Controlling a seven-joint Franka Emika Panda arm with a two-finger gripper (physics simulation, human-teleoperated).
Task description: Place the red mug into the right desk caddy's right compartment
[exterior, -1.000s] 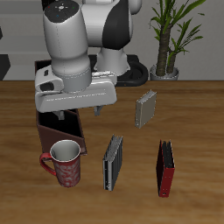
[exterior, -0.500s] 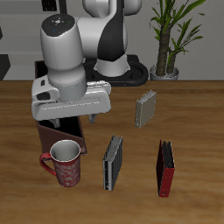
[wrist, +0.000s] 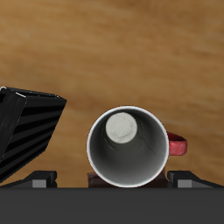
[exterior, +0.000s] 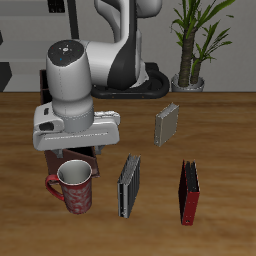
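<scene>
Moved since a second ago: arm head carried forward and lower, from above the caddy toward the mug; everything on the table unchanged.

Gripper (exterior: 72,152): poised directly over the mug; fingertips just visible below the grey housing in the exterior view. Wrist view shows only dark finger bases on either side of the rim, apparently spread wider than the mug and holding nothing.

Red mug (exterior: 75,188): upright on the table near the front edge, just in front of the caddy's near end, not yet gripped. Red glossy body with pale speckles, round open mouth, grey-silver interior (wrist: 129,147), loop handle (wrist: 177,144) projecting to one side.

Right desk caddy (exterior: 92,150): dark maroon-brown tray, long and narrow, largely concealed behind the arm. Right compartment not discernible at present.

Other items: striped grey-black book (exterior: 129,184) standing on edge beside the mug; red-and-black book (exterior: 188,192) farther along; small grey box (exterior: 166,124) farther back; potted plant (exterior: 191,40) at the rear; wood-grain table (exterior: 225,150).

Risks: fingers landing on the rim if descent is off-centre, tipping the mug; smooth curved wall liable to slip or rotate in a two-finger pinch; handle catching a finger; carried mug striking the caddy wall or divider if lifted too low; release into a wrong section.
</scene>
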